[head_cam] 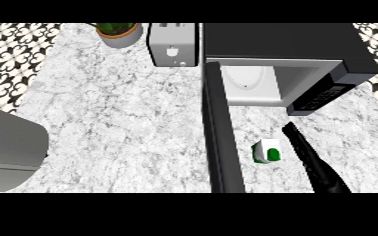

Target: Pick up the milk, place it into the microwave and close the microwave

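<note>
The milk is a small white carton with green marks, standing on the marble counter in front of the microwave. The microwave's door hangs wide open, seen edge-on as a long dark bar to the left of the carton. Its white inside shows empty. My right hand reaches in from the lower right with straight fingers, its tips just right of and beyond the carton, not touching it. At the left edge a large grey rounded object shows; my left hand is out of sight.
A white toaster stands at the back, left of the microwave. A potted plant sits further left. The counter ends at the patterned floor on the left.
</note>
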`<state>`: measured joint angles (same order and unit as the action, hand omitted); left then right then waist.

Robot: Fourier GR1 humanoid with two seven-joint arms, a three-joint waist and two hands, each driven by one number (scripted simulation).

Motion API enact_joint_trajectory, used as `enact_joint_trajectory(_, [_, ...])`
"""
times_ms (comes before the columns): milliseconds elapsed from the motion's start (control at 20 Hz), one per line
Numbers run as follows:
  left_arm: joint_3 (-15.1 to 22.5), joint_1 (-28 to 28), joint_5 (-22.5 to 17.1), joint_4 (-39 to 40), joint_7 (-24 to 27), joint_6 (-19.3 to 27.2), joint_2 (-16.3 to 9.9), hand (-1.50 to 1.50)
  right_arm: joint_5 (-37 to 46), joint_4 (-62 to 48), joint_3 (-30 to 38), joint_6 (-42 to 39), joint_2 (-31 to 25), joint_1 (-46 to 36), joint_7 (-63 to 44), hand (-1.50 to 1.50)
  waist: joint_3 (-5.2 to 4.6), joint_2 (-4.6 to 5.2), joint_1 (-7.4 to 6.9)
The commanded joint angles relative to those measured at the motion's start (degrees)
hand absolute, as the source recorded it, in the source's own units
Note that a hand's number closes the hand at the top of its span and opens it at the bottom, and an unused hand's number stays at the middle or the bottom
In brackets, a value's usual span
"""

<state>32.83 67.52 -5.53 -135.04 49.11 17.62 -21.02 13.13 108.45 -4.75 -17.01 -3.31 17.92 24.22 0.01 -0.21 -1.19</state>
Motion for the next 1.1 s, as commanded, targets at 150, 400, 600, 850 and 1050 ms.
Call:
enact_joint_trajectory(150, [-1.3,1.0,-3.0,1.8,3.7,-1.1,-2.0,-1.5,3.9,-13.2,3.1,4.9,0.8,-7.3,4.7,-1.5,0.02,0.12,0.24])
enact_joint_trajectory(400, [-1.6,6.4,-4.3,0.2,8.3,-2.0,-4.2,-1.5,5.9,-24.0,6.0,7.9,-0.2,-11.9,9.8,-1.5,0.07,0.12,-0.18])
enact_joint_trajectory(600, [2.0,5.0,-2.0,5.9,11.6,-1.9,-2.3,-1.5,4.2,-26.7,7.6,5.9,-2.1,-14.7,9.8,-1.5,0.04,0.09,0.07])
enact_joint_trajectory(850, [-2.9,6.7,-7.1,5.7,14.3,-5.0,-5.4,-1.5,4.8,-37.5,7.0,4.8,-2.5,-17.6,16.8,-1.5,0.04,0.11,0.01])
enact_joint_trajectory(1050, [-1.2,9.7,-5.3,5.8,16.7,-4.7,-5.6,-1.5,5.6,-42.1,7.8,4.5,-4.1,-19.2,17.6,-1.5,0.03,0.02,-0.11])
